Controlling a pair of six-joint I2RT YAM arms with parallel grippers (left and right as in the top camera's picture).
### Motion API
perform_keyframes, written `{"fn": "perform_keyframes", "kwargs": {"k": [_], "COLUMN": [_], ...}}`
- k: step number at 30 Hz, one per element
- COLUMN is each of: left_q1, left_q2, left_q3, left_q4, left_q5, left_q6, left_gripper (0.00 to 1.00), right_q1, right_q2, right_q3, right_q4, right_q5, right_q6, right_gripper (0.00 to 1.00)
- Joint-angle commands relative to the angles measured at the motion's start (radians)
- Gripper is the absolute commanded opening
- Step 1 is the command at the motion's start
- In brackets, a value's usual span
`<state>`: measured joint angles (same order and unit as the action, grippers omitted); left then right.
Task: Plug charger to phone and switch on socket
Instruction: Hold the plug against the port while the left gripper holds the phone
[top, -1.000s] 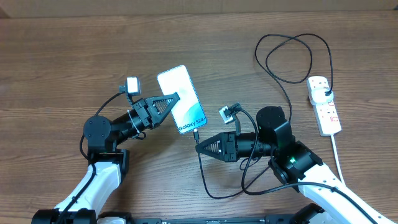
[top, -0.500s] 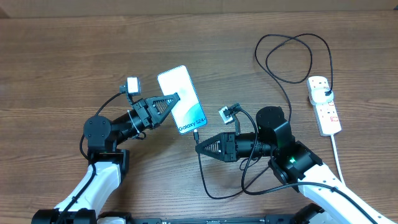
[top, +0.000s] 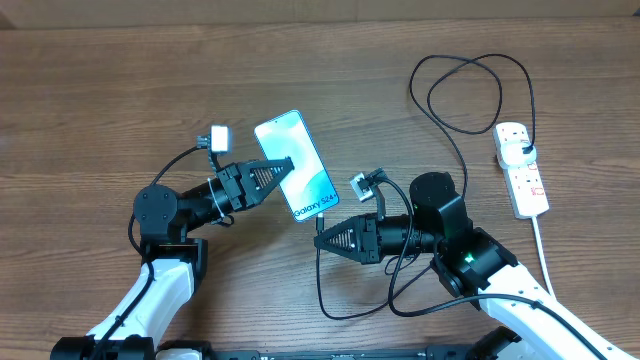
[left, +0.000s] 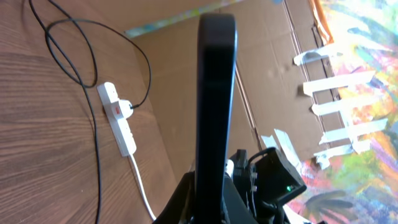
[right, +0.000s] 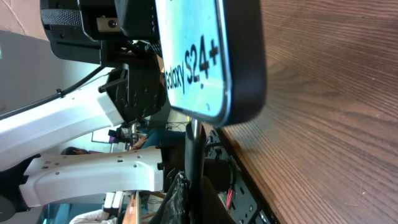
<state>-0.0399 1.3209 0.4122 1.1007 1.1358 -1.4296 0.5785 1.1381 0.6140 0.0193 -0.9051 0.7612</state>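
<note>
Shifted slightly down and right since a second ago, toward right gripper (top: 321, 237): slim rectangular smartphone (top: 296, 165), light blue-white screen reading "Galaxy S24+", dark back, screen up over brown wood-grain table (top: 100, 100). Small connector tip (right: 193, 144) at smartphone's bottom edge: fully seated or merely touching, not determinable. Smartphone edge-on only in left wrist view; fingertips of both grippers largely masked there and in right wrist view. Left gripper (top: 284, 168): jaws closed tight across screen and back at one long side of smartphone. Right gripper: jaws closed tight on long thin black charger cable (top: 318, 280) just behind connector tip. White elongated plastic power strip (top: 526, 175) at table's right, well apart from smartphone, small red switches, thick white cord (top: 541, 250) trailing toward near edge. Held in one upper outlet: white plug head (top: 519, 152) of charger cable.
</note>
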Motion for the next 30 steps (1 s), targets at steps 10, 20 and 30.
{"fn": "perform_keyframes", "kwargs": {"k": [10, 20, 30], "left_q1": [-0.011, 0.015, 0.015], "left_q2": [0.001, 0.001, 0.001], "left_q3": [0.023, 0.023, 0.023], "left_q4": [0.014, 0.014, 0.014], "left_q5": [0.087, 0.211, 0.191], "left_q6": [0.058, 0.073, 0.092], "left_gripper": [0.04, 0.04, 0.04], "right_q1": [-0.007, -0.053, -0.057], "right_q2": [0.003, 0.003, 0.003], "right_q3": [-0.002, 0.001, 0.010], "right_q4": [-0.055, -0.074, -0.106], "right_q5": [-0.012, -0.013, -0.016], "right_q6": [-0.094, -0.162, -0.169], "right_gripper": [0.04, 0.04, 0.04]}}
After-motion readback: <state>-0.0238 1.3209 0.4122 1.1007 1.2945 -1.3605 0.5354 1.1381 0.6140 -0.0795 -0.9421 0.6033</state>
